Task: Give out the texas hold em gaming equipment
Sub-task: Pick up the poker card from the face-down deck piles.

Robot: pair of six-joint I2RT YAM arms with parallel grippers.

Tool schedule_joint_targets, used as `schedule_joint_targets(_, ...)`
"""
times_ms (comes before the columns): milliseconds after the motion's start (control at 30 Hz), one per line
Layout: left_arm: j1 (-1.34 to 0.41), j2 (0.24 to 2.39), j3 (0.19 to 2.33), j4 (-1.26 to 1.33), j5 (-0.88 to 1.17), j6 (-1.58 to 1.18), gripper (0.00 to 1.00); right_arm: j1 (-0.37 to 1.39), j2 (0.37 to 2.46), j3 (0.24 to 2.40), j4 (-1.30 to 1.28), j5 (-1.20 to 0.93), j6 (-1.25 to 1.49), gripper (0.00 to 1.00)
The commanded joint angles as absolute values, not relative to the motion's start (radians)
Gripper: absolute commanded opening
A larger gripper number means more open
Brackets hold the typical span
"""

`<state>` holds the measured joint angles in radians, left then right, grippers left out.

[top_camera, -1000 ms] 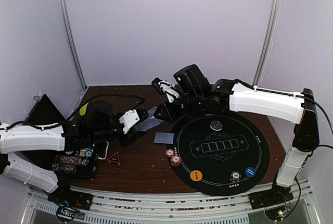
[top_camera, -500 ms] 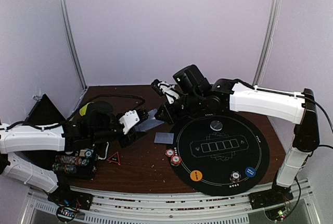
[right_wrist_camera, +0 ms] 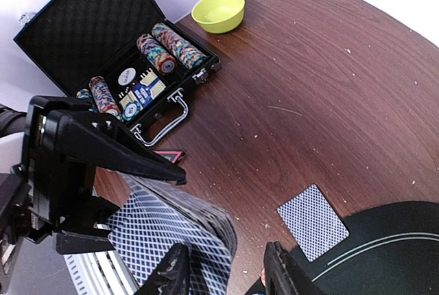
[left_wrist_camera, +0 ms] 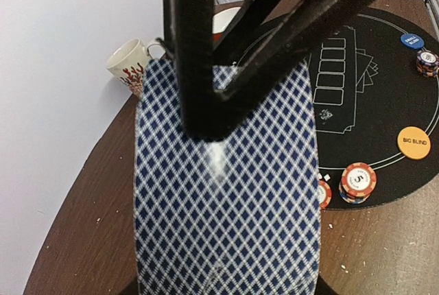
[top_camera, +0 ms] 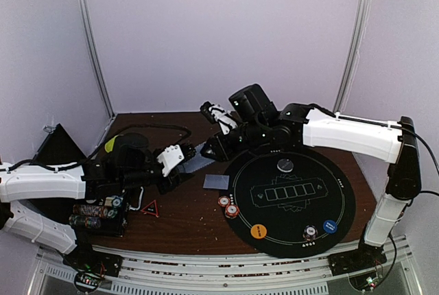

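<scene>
My left gripper (top_camera: pixel 185 164) is shut on a deck of blue diamond-backed playing cards (top_camera: pixel 199 160), held above the wood left of the mat. In the left wrist view the deck (left_wrist_camera: pixel 226 226) hides that gripper's own fingers. My right gripper (top_camera: pixel 210 147) stands open at the deck's far end. In the right wrist view its fingertips (right_wrist_camera: pixel 175 274) straddle the deck's edge (right_wrist_camera: pixel 171 230). One card (top_camera: pixel 215 181) lies face down by the mat's rim. On the mat are red-and-white chips (top_camera: pixel 228 206), another chip (top_camera: pixel 310 232), an orange button (top_camera: pixel 258 230), a blue button (top_camera: pixel 330 226) and a clear-grey button (top_camera: pixel 285 164).
The round black mat (top_camera: pixel 329 192) covers the right half of the table. An open black chip case (right_wrist_camera: pixel 103 48) sits at the left front, with a small red triangle (top_camera: pixel 150 207) beside it. A green bowl (right_wrist_camera: pixel 218 11) and a white mug (left_wrist_camera: pixel 130 65) stand toward the back.
My right gripper's jaws have parted at the deck's end. The left arm and the deck have barely moved.
</scene>
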<state>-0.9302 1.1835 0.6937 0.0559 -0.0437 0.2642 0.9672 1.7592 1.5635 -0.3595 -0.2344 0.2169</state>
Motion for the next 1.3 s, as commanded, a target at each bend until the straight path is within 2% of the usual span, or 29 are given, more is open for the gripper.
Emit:
schedule_joint_targets(0, -0.928, 1.167, 0.698, 0.13, -0.031, 0.271, 0.48, 0.972, 1.761, 1.548, -0.319, -0.265, 0.234, 0.4)
schedule_joint_targets(133, -0.928, 1.166, 0.698, 0.132, -0.032, 0.269, 0.48, 0.972, 1.758, 1.545, -0.339, -0.242, 0.233, 0.4)
schedule_joint_targets(267, -0.929, 1.167, 0.698, 0.133, -0.027, 0.268, 0.48, 0.972, 1.747, 1.547, -0.373, -0.184, 0.226, 0.31)
schedule_joint_targets(433, -0.928, 1.169, 0.7, 0.133, -0.023, 0.264, 0.48, 0.972, 1.741, 1.551, -0.362, -0.242, 0.241, 0.15)
schedule_joint_targets(533, -0.928, 1.169, 0.699, 0.135, -0.024, 0.262, 0.48, 0.973, 1.742, 1.564, -0.382, -0.236, 0.243, 0.11)
schedule_joint_targets(733, -0.929, 1.172, 0.701, 0.135, -0.029, 0.259, 0.48, 0.971, 1.724, 1.566, -0.412, -0.215, 0.243, 0.1)
schedule_joint_targets(1000, -0.928, 1.173, 0.699, 0.134, -0.036, 0.262, 0.48, 0.97, 1.699, 1.548, -0.424, -0.195, 0.243, 0.15)
schedule_joint_targets(1267, -0.929, 1.172, 0.699, 0.134, -0.032, 0.26, 0.48, 0.971, 1.693, 1.548, -0.448, -0.182, 0.247, 0.11)
